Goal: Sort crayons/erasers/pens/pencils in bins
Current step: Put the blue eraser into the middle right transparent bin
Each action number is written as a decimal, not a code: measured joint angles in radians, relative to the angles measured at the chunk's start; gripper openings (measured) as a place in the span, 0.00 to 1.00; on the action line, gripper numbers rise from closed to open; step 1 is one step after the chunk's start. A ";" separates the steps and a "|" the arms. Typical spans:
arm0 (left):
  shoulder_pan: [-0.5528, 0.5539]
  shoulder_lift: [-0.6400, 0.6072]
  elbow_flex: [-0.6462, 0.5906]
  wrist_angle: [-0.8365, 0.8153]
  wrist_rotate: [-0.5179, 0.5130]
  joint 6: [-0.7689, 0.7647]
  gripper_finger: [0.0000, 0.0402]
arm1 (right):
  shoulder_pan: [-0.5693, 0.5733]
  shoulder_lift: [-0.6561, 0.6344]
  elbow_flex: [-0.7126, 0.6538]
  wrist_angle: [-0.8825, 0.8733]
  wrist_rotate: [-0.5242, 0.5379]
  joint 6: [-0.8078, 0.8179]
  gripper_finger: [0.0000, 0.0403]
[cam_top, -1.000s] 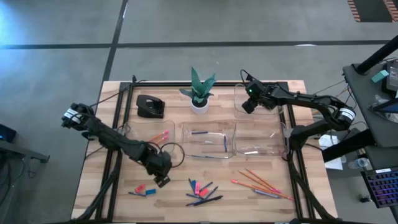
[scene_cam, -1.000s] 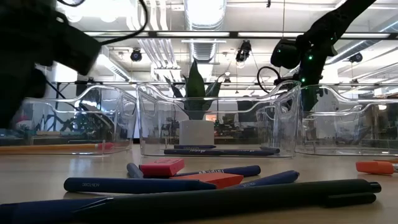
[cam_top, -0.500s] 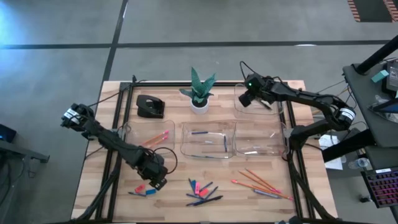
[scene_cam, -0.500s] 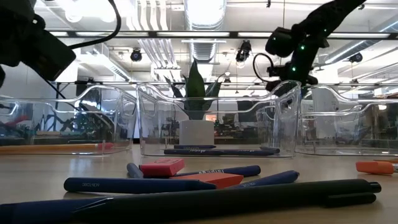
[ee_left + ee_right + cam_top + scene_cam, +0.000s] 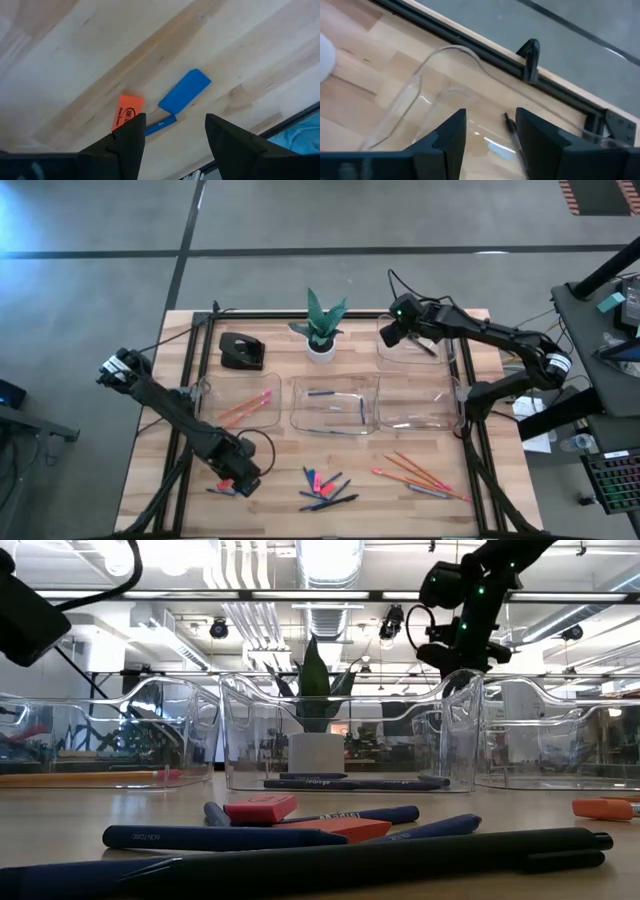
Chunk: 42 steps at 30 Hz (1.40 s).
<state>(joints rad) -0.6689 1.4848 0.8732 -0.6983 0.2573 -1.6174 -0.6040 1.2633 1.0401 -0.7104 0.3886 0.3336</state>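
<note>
The wooden surface fills the middle of the high view. Along its upper edge sit a black object at left, a potted plant in the centre and a bin at right. Three more bins stand in a row across the middle. Near the lower edge lie erasers at lower left, pens and crayons at lower centre, and pencils at lower right.
</note>
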 joint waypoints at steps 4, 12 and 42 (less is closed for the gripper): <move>-0.008 0.052 0.012 -0.001 0.007 0.055 0.48 | 0.037 0.000 0.017 -0.021 0.000 0.073 0.40; -0.025 0.131 0.034 0.000 0.049 0.161 0.48 | 0.112 0.000 0.041 -0.017 0.000 0.141 0.40; -0.192 0.127 0.090 0.013 -0.374 0.221 0.48 | 0.275 0.000 0.055 -0.018 -0.005 0.046 0.40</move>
<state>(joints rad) -0.8610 1.6119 0.9634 -0.6858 -0.1164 -1.3960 -0.3292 1.2633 1.0946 -0.7288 0.3832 0.3794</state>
